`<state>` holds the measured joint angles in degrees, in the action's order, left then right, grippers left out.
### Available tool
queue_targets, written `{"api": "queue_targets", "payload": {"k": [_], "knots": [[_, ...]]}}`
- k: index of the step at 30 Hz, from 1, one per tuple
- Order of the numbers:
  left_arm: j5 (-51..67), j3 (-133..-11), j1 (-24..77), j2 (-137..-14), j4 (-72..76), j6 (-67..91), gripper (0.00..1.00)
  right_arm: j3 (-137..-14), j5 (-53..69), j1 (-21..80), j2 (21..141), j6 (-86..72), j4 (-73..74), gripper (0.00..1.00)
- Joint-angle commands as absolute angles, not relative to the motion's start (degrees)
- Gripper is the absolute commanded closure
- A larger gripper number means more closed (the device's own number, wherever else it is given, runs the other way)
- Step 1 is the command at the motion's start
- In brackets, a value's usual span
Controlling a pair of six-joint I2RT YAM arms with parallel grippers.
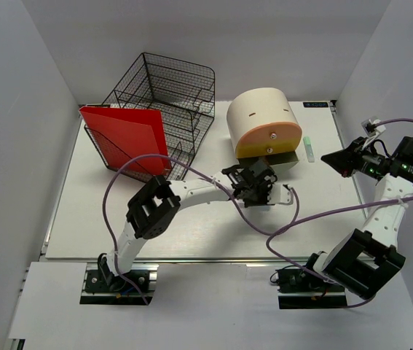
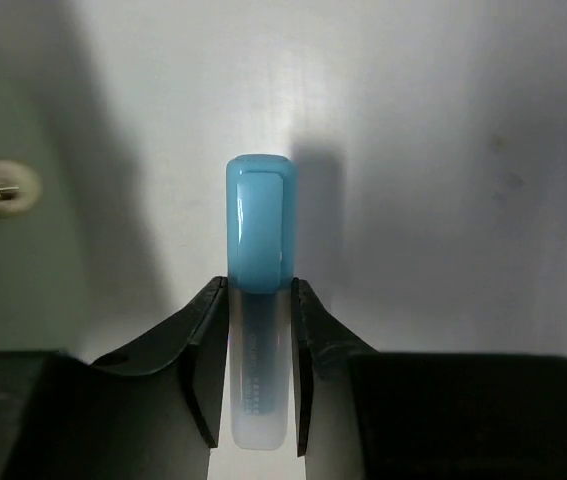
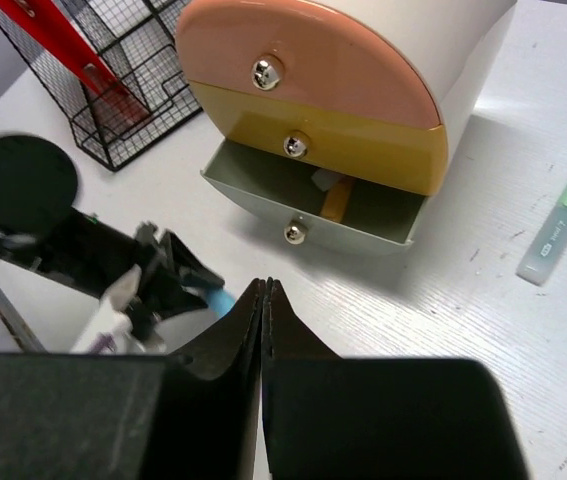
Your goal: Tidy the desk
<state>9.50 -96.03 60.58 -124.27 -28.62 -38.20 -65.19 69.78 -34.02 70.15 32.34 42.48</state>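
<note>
Centre frame: left end effector [image 2: 260,300] grasping blue-capped marker [image 2: 258,225]; right end effector [image 3: 265,295] clenching empty, hovering above table [image 3: 523,340].

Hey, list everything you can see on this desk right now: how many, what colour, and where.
desk: one, white, under everything.
wire mesh tray: one, black, far left.
folder: one, red, upright at the tray's near side.
drawer unit: one, beige, far centre; bottom drawer open.
green highlighter: one, lying right of the drawer unit.
blue-capped highlighter: one, in the left gripper.
left gripper: one, black, shut on the blue-capped highlighter.
right gripper: one, black, shut, empty.
</note>
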Motion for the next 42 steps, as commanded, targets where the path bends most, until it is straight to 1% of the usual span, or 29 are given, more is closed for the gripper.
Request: {"api": "queue_targets", "payload": {"k": [1, 2, 6, 9, 15, 21, 35, 37, 38, 39, 41, 42], "knots": [[0.89, -97.20, 60.47, -117.69, -20.66, -36.12, 1.00, -66.45, 68.38, -34.28, 68.56, 34.36, 42.36, 1.00], [-2.51, -97.56, 60.47, -117.60, -19.87, -36.12, 1.00, -66.36, 68.29, -34.19, 68.64, 34.63, 42.62, 1.00], [-6.94, -98.08, 60.47, -116.98, -13.82, -35.42, 1.00, -66.62, 67.85, -34.28, 69.17, 35.07, 42.89, 1.00], [-10.19, -100.27, 60.47, -118.73, -12.22, -35.77, 1.00, -66.80, 68.38, -34.28, 70.05, 34.89, 42.98, 1.00], [-14.84, -108.27, 59.95, -123.92, -11.43, -38.32, 0.99, -67.24, 68.91, -34.28, 70.40, 35.42, 43.77, 1.00], [-15.03, -112.23, 58.89, -127.88, -12.13, -40.08, 0.97, -66.88, 68.03, -34.36, 70.05, 36.73, 44.21, 1.00], [-14.68, -102.39, 57.22, -125.42, -5.36, -41.40, 0.94, -66.53, 68.91, -34.45, 70.23, 37.62, 44.91, 1.00], [-14.15, -102.13, 57.22, -125.16, -5.54, -41.13, 0.90, -66.27, 68.99, -34.37, 70.22, 37.97, 45.00, 1.00], [-14.06, -101.95, 57.22, -124.81, -5.36, -41.05, 0.86, -66.18, 69.08, -34.28, 70.14, 38.06, 45.00, 1.00], [-14.15, -101.69, 57.22, -124.54, -5.10, -40.96, 0.78, -66.18, 69.26, -34.36, 70.22, 37.97, 45.00, 1.00], [-13.98, -101.16, 57.22, -124.19, -4.75, -40.52, 0.70, -66.18, 69.52, -34.28, 70.22, 37.97, 45.18, 1.00], [-14.06, -100.90, 57.22, -123.67, -4.66, -40.34, 0.65, -66.27, 69.61, -34.28, 70.31, 37.97, 45.35, 1.00]]}}
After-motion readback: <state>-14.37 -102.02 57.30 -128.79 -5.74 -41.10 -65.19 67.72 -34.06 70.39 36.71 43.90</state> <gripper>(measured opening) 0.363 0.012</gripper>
